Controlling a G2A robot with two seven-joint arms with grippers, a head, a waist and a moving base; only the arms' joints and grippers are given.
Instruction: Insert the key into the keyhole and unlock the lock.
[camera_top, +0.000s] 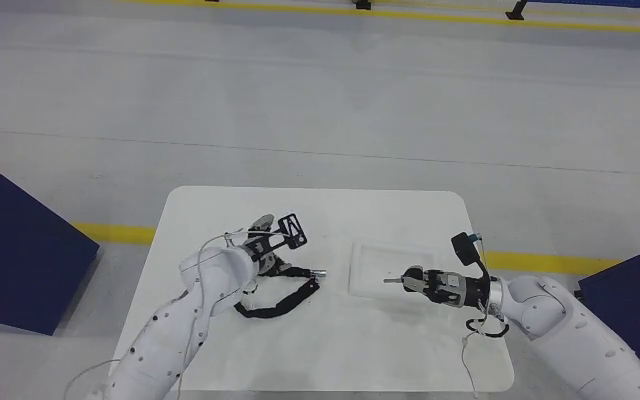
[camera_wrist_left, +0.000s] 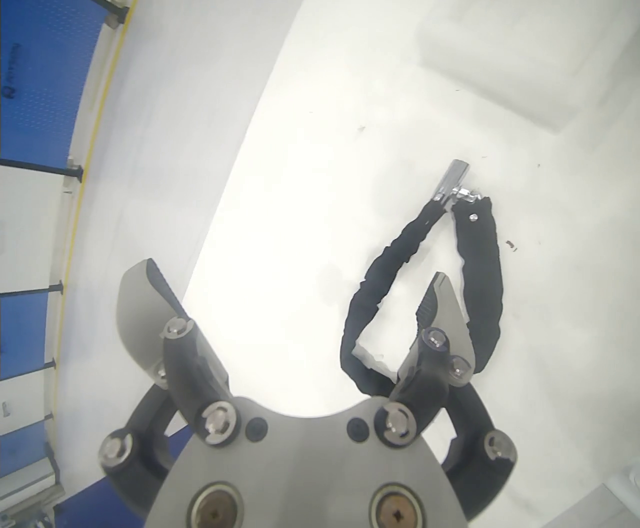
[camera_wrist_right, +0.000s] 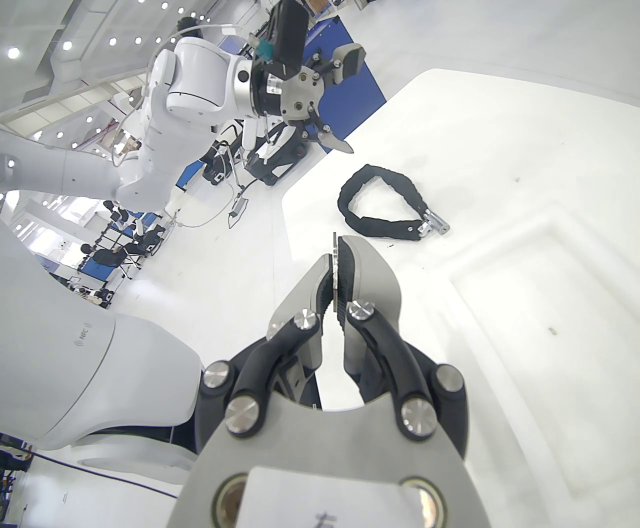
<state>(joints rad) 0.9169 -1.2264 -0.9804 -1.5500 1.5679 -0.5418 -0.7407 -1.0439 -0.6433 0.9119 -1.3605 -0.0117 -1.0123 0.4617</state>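
White table (camera_top: 420, 350) seen from above, shallow tray (camera_top: 390, 255) lying on its centre right. Above the table's other half, left gripper (camera_wrist_left: 292, 275) with jaws spread wide and holding nothing, one finger (camera_wrist_left: 442, 300) over the chain lock (camera_wrist_left: 482, 265). Black chain lock lying looped on the table near the tray, silver cylinder (camera_wrist_left: 452, 177) turned toward it. Over the tray, right gripper (camera_wrist_right: 336, 260) with jaws clamped on a thin metal blade, apparently the key (camera_top: 392, 282), tip directed at the lock.

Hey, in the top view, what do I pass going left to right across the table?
black chain lock → left rim of the tray → key → right gripper, shut on the key
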